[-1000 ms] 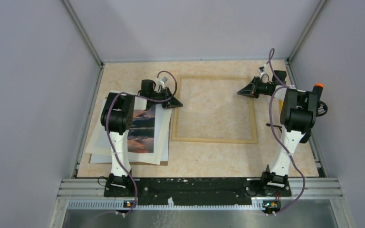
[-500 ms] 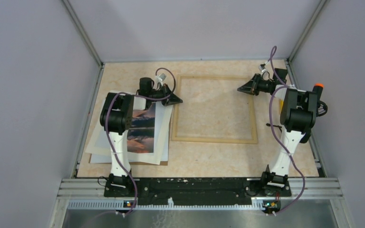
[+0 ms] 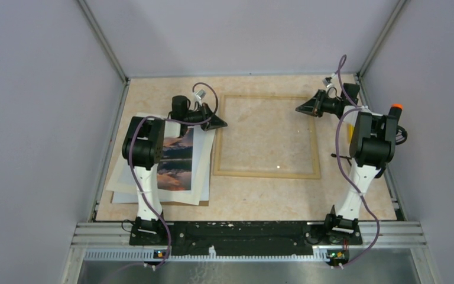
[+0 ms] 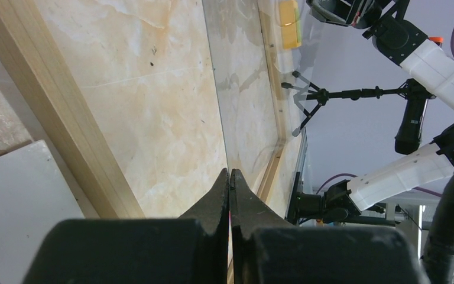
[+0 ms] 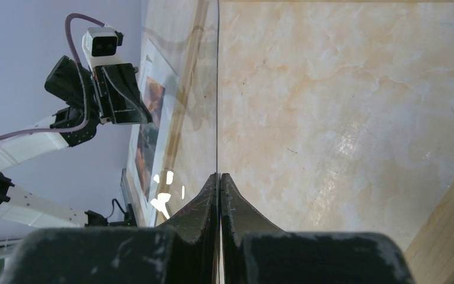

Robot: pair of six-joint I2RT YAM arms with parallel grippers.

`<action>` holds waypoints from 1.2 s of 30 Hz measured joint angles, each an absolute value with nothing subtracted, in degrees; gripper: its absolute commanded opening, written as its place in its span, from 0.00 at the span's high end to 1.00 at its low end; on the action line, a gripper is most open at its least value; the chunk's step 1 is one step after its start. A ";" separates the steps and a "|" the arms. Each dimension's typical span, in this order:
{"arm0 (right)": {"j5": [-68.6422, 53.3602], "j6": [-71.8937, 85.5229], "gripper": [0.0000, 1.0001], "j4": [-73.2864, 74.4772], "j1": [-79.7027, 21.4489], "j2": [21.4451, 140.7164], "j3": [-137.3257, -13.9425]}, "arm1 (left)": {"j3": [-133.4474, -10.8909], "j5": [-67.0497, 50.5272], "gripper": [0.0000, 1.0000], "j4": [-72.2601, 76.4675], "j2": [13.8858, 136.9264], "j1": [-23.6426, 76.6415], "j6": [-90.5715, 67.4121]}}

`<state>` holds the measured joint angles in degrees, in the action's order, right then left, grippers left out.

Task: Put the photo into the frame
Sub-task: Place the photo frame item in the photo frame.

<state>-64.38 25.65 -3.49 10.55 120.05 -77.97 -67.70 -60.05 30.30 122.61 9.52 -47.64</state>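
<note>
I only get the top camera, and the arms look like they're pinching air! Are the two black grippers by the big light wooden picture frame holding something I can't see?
Observer: Yes. In the left wrist view, the left gripper is shut on the thin edge of a clear flat pane, see-through like glass.
Operator: Is the other one holding it too?
Observer: In the right wrist view, the right gripper pinches a thin clear edge as well. Light glints off that sheet, and one bar of the light wooden picture frame shows beside the fingers.
</note>
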 measured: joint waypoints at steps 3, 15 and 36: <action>-64.40 25.85 1.00 -3.79 10.68 120.05 -77.54 | -67.29 -60.20 1.00 30.55 122.61 9.54 -47.92; -64.27 25.28 1.00 -3.20 10.76 120.05 -76.05 | -65.71 -60.64 1.00 31.16 121.69 9.54 -48.34; -64.12 24.53 1.00 -2.85 11.79 117.89 -73.49 | -63.20 -60.69 1.00 31.81 119.74 9.54 -48.38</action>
<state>-64.12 24.53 -2.85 11.79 117.89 -73.49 -63.20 -60.69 31.81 119.74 9.54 -48.38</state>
